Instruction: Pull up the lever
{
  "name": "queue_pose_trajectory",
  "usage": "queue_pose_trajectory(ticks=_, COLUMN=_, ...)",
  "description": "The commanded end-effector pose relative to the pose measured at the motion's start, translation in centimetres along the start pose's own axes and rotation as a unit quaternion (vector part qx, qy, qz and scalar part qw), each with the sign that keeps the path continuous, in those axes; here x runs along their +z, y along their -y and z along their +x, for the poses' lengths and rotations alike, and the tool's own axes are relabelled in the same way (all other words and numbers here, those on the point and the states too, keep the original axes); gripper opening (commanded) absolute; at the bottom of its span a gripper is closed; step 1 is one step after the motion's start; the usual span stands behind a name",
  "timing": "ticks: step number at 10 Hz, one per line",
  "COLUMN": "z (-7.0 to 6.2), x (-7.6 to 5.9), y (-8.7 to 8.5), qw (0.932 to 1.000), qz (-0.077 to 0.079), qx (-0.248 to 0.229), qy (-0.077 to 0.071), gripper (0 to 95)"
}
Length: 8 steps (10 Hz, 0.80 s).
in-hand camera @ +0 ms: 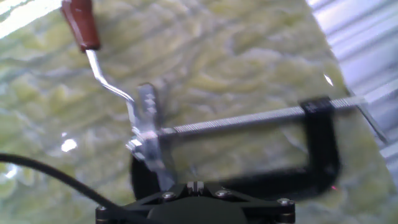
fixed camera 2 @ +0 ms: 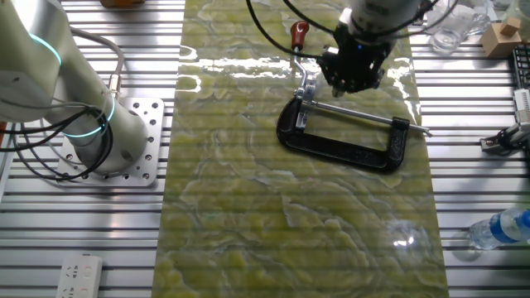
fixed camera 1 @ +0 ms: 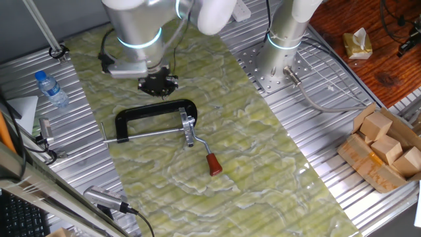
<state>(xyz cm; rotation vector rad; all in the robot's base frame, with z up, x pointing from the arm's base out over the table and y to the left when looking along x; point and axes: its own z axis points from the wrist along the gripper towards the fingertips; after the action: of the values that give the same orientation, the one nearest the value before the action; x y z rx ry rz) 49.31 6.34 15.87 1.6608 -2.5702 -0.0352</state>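
One black C-shaped clamp point(fixed camera 1: 155, 112) with one long silver threaded rod point(fixed camera 1: 148, 134) lies flat on the green marbled mat point(fixed camera 1: 250, 164) covering the bench; one thin silver lever with a dark-red cylindrical knob point(fixed camera 1: 209, 158) extends from its head; the tool point(fixed camera 1: 158, 83) hangs above the frame, apart from the lever; the fingers are closed.
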Motion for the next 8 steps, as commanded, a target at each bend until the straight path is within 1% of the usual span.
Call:
queue_pose_trajectory(ticks=1, z=-2.2, x=0.9, y=-2.6, qw=1.0, qz=0.005, qx=0.006, qy=-0.002, gripper=19.0)
queue_pose_trajectory(ticks=2, z=-3.7, x=1.5, y=-3.8, qw=0.9999, qz=0.008, qx=0.004, qy=-0.008, gripper=19.0)
queue_pose_trajectory(ticks=3, z=-3.9, x=1.7, y=-3.7, qw=0.9999, qz=0.007, qx=-0.01, qy=-0.008, gripper=19.0)
queue_pose_trajectory(ticks=4, z=-3.9, x=1.7, y=-3.7, qw=0.9999, qz=0.005, qx=-0.013, qy=-0.008, gripper=0.0)
queue_pose_trajectory(ticks=5, z=-3.9, x=1.7, y=-3.8, qw=0.9997, qz=0.007, qx=-0.018, qy=-0.012, gripper=0.0)
queue_pose_trajectory(ticks=6, z=-3.9, x=1.7, y=-3.8, qw=0.9996, qz=0.012, qx=-0.016, qy=-0.019, gripper=0.0)
queue_pose_trajectory(ticks=7, z=-3.9, x=1.7, y=-3.8, qw=0.9997, qz=0.014, qx=-0.008, qy=-0.018, gripper=0.0)
queue_pose_trajectory(ticks=8, z=-3.9, x=1.7, y=-3.8, qw=0.9997, qz=0.013, qx=-0.012, qy=-0.014, gripper=0.0)
